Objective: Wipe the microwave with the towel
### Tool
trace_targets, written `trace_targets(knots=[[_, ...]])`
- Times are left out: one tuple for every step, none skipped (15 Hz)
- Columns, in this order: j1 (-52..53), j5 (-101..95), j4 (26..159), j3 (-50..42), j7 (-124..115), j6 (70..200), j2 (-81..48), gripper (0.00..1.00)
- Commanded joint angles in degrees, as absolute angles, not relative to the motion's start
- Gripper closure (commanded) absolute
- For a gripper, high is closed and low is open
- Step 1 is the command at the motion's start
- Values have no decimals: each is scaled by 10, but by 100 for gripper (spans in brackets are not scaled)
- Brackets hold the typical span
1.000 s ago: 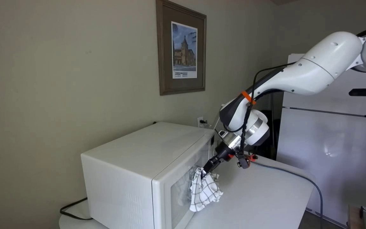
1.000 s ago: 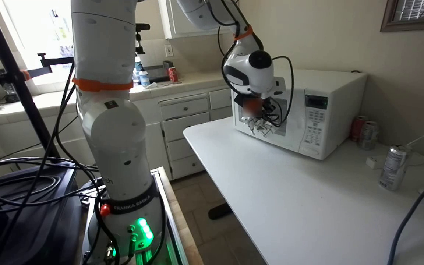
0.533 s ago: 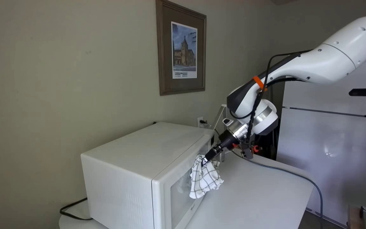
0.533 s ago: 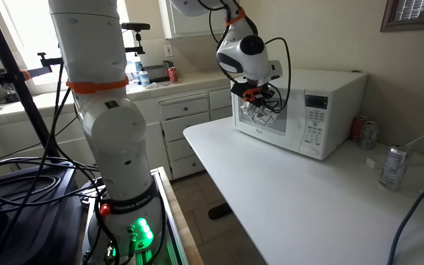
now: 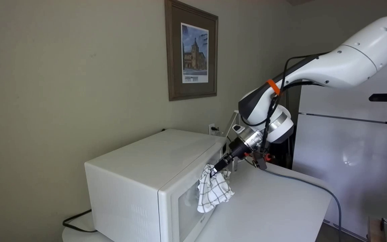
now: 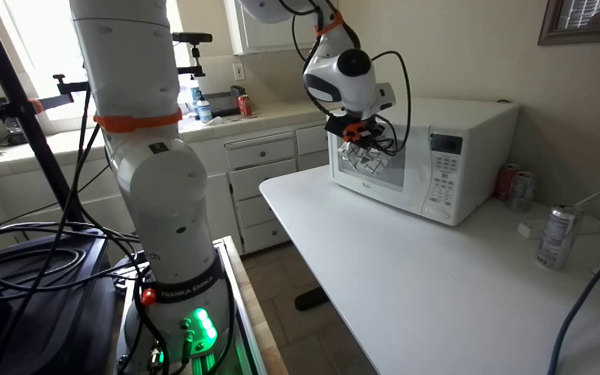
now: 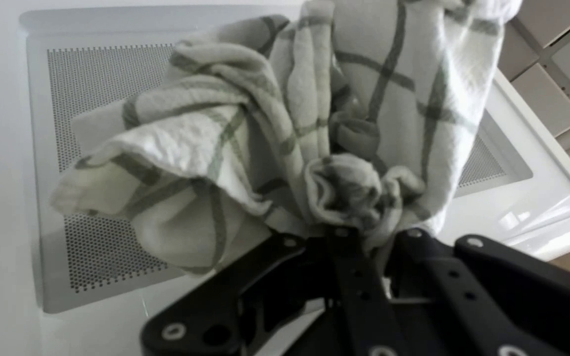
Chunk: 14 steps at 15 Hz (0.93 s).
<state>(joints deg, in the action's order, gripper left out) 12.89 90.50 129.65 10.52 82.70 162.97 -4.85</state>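
The white microwave (image 5: 126,188) stands on a white table; its door and keypad show in an exterior view (image 6: 417,179). The towel (image 5: 215,193) is white with dark grey checks, bunched at the top and hanging loose below. My gripper (image 5: 214,170) is shut on the towel's bunched part and tilts down toward the door. The towel lies against the door window, also seen in an exterior view (image 6: 372,160). In the wrist view the towel (image 7: 265,128) spreads over the perforated window above the fingers (image 7: 371,240). The fingertip pads are partly hidden by cloth.
The table (image 6: 409,271) extends in front of the microwave. A silver can (image 6: 558,237), a white block (image 6: 532,228) and two more cans (image 6: 520,191) stand beside it. The wall (image 5: 79,84) is close behind. A blue-grey cable (image 5: 301,179) crosses the table.
My gripper and the towel rose along the door, then stayed at about the same height. The microwave has shifted very slightly backward. The towel stays held throughout.
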Motion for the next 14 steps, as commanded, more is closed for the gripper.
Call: trace_targets(knots=[[137,893,1205,114,830,1616,-113,97],[137,887,1203,115,827,1616,-121,97],[137,881,1202,116,825,1615,-127,97],[138,875,1201,116,823,1616,-136,97],[138,867,1198,116,821,1618,-144,97],[137,861,1197,115,818,1616,-153,97],[137,856,1194,114,815,1617,-163,97],[137,849,1191,113,811,1615,-172,97],[137,845,1188,112,807,1616,-184,97],[137,840,1185,112,802,1618,-194,97],[138,834,1183,111,792,1621,-205,97],[138,829,1180,110,784,1620,-216,97],[138,823,1177,109,776,1622,-225,97],[138,818,1173,107,767,1622,-236,97]])
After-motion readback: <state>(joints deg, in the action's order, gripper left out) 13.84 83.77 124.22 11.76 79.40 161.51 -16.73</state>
